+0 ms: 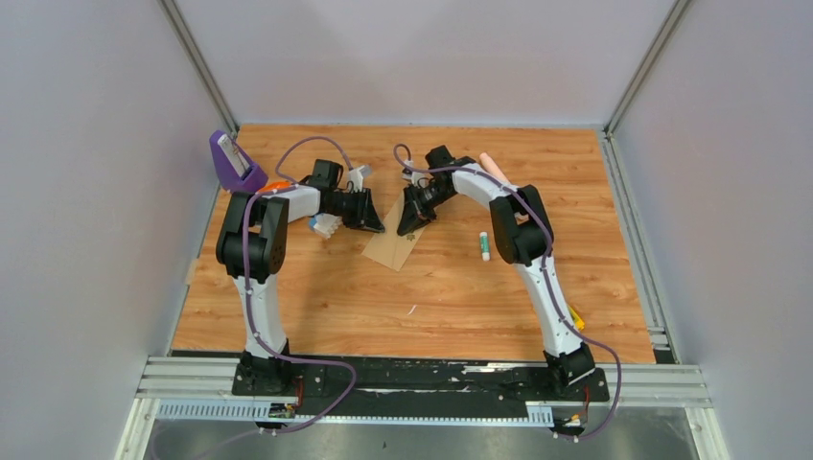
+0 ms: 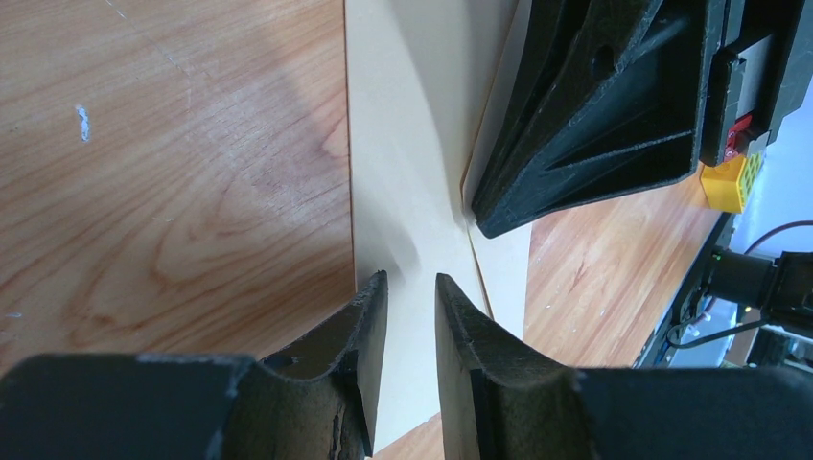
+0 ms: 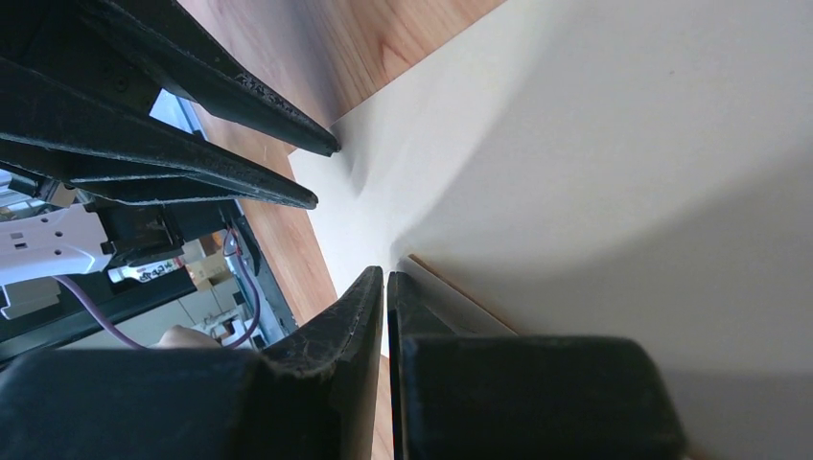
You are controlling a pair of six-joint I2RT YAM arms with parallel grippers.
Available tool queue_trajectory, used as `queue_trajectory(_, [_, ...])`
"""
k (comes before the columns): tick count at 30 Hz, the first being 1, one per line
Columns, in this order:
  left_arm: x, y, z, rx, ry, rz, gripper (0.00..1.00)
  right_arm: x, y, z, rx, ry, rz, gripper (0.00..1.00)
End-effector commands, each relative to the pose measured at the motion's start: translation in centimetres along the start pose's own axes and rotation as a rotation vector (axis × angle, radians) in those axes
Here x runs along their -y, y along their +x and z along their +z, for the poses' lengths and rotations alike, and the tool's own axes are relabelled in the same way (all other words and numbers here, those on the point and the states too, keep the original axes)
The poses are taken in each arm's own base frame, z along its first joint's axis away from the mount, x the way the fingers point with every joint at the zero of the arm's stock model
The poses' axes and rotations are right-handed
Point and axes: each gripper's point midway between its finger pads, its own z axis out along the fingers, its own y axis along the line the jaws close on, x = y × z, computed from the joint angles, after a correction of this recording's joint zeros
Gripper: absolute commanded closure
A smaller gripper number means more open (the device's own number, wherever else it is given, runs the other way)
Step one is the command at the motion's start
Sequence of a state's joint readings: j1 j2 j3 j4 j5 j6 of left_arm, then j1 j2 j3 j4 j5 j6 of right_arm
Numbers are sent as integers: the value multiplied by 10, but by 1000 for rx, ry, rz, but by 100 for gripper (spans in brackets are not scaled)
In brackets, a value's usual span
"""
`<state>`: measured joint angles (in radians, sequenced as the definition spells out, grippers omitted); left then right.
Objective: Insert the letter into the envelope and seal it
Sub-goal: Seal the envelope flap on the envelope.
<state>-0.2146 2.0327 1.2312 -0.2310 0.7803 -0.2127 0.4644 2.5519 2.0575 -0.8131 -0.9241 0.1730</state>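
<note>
At table (image 1: 316, 307) centre, both arms reach inward and meet low over the paperwork, presumably so each can work one side of it. We see the envelope (image 1: 393, 249) lying flat and skewed under them, one end beneath the fingers and the rest free towards the bases.

Wrist views show a pale sheet flat on the wood, which we take for the envelope (image 3: 594, 172). A thin tan edge runs out right at the right fingertips, so we judge two layers overlap there. We cannot tell how far in the letter sits.

The left gripper (image 2: 412, 283) has its jaws a little apart, tips down on the pale sheet with paper showing in the gap. We read that as pinning the sheet so it won't slide, not clamping it.

The right gripper (image 3: 386, 276) is clenched almost to a slit, right at that layered edge. It is likely there to nip or lift a layer, but we cannot tell whether paper is caught.

A glue stick (image 1: 485, 246) lies just right of the envelope, untouched, so sealing is not yet begun.
</note>
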Motion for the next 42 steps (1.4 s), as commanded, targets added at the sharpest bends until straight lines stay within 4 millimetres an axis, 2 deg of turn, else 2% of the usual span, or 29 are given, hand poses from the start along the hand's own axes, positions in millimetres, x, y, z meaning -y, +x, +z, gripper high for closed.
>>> queue_trajectory(1, [-1, 10, 6, -25, -4, 0, 67, 42, 6, 26, -14, 93, 5, 91])
queue_trajectory(13, [2, 7, 4, -18, 6, 14, 65, 57, 8, 16, -6, 77, 56, 91])
queue_trajectory(15, [8, 4, 2, -12, 23, 25, 60, 56, 9, 16, -8, 71, 58, 91])
queue_trajectory(17, [15, 0, -2, 0, 42, 40, 51, 56, 9, 17, -9, 69, 59, 91])
queue_trajectory(20, [32, -9, -10, 28, 91, 75, 31, 56, 8, 16, -8, 69, 56, 91])
queue_trajectory(22, [44, -15, -16, 44, 128, 100, 28, 55, 9, 16, -8, 69, 54, 91])
queue_trajectory(33, [94, -42, -44, 90, 266, 222, 31, 56, 9, 17, -11, 62, 55, 91])
queue_trajectory(37, [113, -44, -47, 99, 315, 260, 33, 55, 9, 17, -11, 56, 55, 91])
queue_trajectory(42, [130, -35, -39, 91, 348, 311, 33, 55, 9, 17, -12, 54, 55, 91])
